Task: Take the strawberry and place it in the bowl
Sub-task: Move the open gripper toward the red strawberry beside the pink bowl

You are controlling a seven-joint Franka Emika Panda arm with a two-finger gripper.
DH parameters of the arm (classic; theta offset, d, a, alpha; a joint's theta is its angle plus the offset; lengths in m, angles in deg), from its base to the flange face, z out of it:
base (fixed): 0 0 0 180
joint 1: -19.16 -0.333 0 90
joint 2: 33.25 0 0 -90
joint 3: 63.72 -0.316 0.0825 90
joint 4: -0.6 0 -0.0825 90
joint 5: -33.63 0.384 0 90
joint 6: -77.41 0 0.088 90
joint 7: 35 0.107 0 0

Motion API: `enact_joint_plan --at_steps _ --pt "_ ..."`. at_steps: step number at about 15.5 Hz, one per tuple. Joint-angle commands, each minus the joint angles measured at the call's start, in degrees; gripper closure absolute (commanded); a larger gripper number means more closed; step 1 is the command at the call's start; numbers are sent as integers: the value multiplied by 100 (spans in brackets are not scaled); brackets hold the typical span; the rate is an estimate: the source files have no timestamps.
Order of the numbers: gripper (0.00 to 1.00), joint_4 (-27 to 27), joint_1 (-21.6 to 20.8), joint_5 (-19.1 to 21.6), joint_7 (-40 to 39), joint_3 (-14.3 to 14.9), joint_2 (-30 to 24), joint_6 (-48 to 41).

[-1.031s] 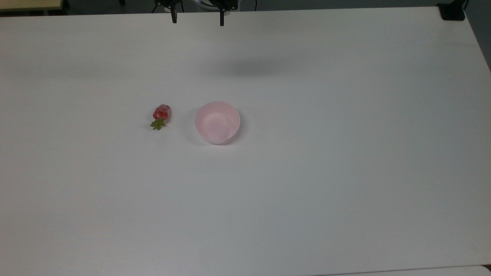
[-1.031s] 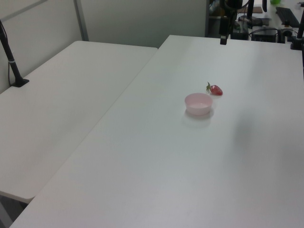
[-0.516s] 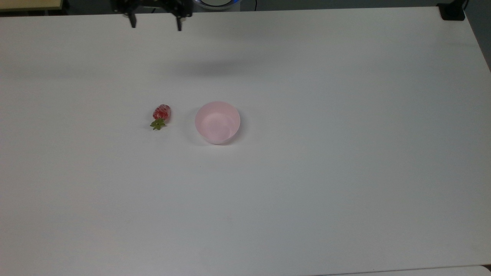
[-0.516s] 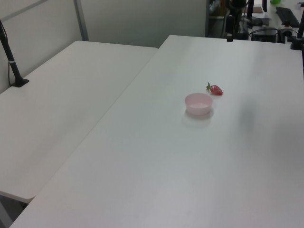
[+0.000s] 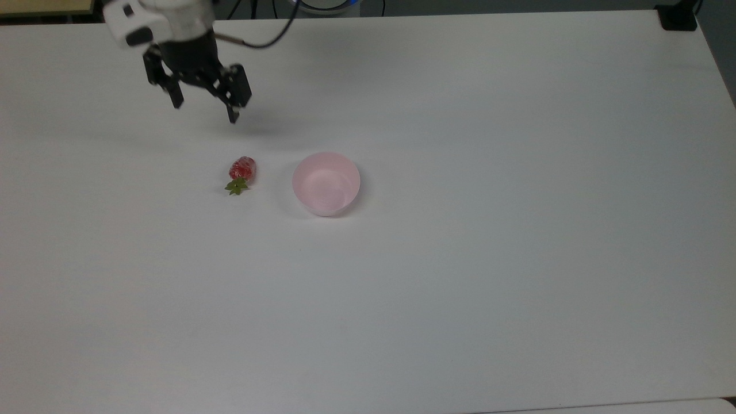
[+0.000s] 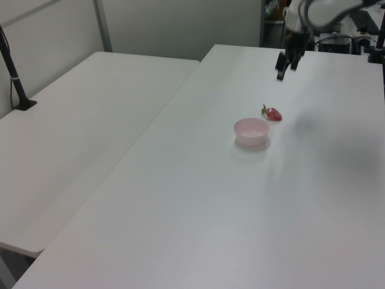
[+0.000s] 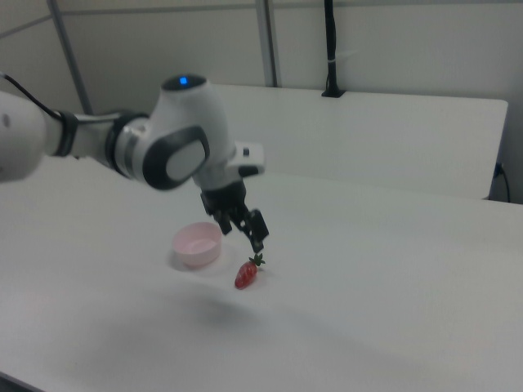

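**Gripper above table, strawberry and bowl side by side**

White table (image 5: 517, 259) fills the scene; a second white table (image 6: 78, 156) butts against it on the left view's left, with grey wall panels behind. Black post (image 6: 13, 72) stands at the second table's far edge.

Strawberry (image 5: 242, 174) lies on its side on the table, just beside the bowl (image 5: 326, 183) but not touching it, on the top view's left of it. Green cap points toward the top view's bottom edge. In the right view the strawberry (image 7: 246, 273) sits to the right of the bowl (image 7: 197, 243). Bowl upright, nothing in it.

Gripper (image 5: 205, 112) hangs in the air above the table, fingers spread wide, nothing between them. In the top view it sits toward the top edge from the strawberry, apart from it. White arm (image 7: 122, 143) reaches in from the right view's left.
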Motion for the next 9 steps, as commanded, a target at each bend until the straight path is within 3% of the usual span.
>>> enact_joint_plan --at_steps 1,9 --pt "3 154 -90 89 153 12 382 410" --pt "3 119 -195 195 161 -6 1174 1492"
